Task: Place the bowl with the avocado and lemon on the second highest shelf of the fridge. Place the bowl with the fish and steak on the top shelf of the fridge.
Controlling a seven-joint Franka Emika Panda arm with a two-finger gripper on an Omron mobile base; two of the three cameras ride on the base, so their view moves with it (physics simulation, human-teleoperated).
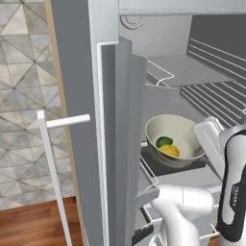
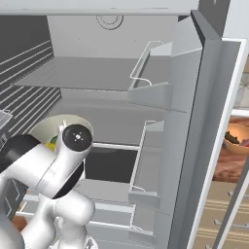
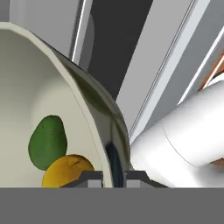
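Bowl (image 1: 178,139) with avocado (image 1: 164,141) and lemon (image 1: 169,150) is inside the open fridge (image 2: 112,73), carried at about the level of the second shelf (image 2: 121,116); whether it rests on that shelf or hangs just above it cannot be told. Gripper (image 3: 113,178) is clamped on the bowl's rim, one finger inside the wall and one outside, as the hand view shows.

Progress, judged from present positions: the first placement is in its last stage but not finished, since the bowl is not yet released. The top shelf (image 2: 78,73) is bare. The second bowl (image 2: 238,138), with dark contents (too small to identify as fish and steak), sits on a counter beyond the fridge door (image 2: 204,131), at 3 o'clock in the right base view. That whole second placement remains.

Differences between views: the left base view gives the bowl whole, at 4 o'clock of centre, with both fruits against its near inner wall. In the right base view the arm covers most of it, leaving a rim arc at 9 o'clock. The second bowl appears in the right base view. The grip itself is readable in the hand view.
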